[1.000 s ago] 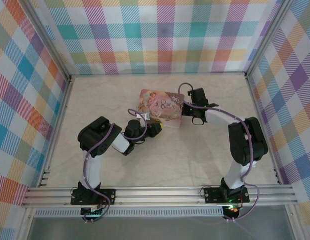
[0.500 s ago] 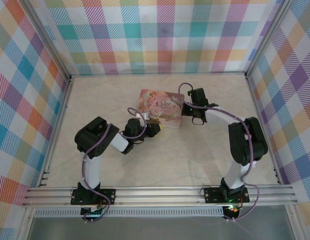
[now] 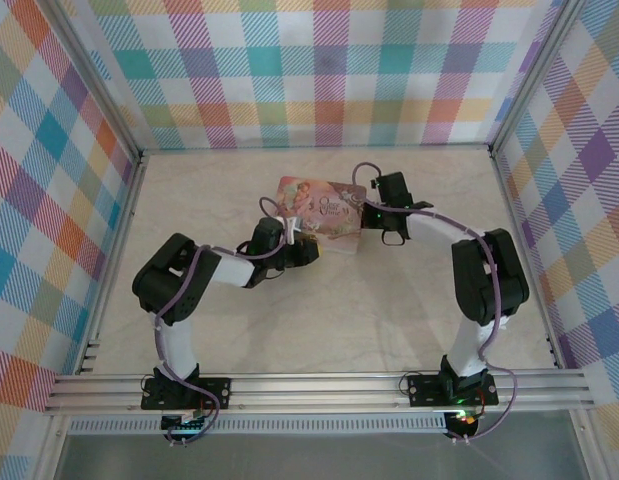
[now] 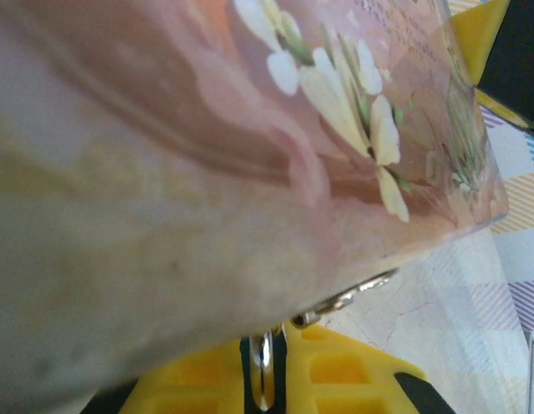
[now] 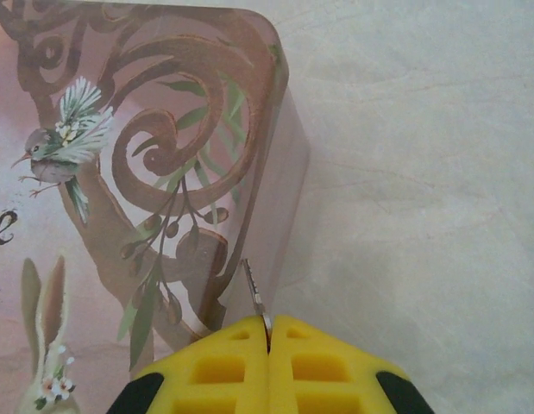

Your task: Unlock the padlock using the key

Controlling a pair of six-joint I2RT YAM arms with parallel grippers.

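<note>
Marbled tabletop (image 5: 422,172): right gripper (image 5: 268,332) pinches the thin grey key (image 5: 254,297); left gripper (image 4: 267,345) clamps the padlock (image 4: 262,379) by its silver shackle.

Tin (image 5: 120,172) glossy printed metal; table (image 5: 422,172) matt marbled; key (image 5: 254,295) shiny metal.

The pink tin (image 3: 322,208) sits mid-counter toward the far edge. The left gripper (image 3: 307,246) blocks its near-left corner and the right gripper (image 3: 367,213) blocks its right side. The left fingers (image 4: 336,379), pinching a metal loop (image 4: 263,371), crowd under its wall. The key (image 5: 254,297), nipped in the right fingers (image 5: 215,371), lies just beside it. The counter (image 3: 209,190) is open at both far corners and mid near edge.
</note>
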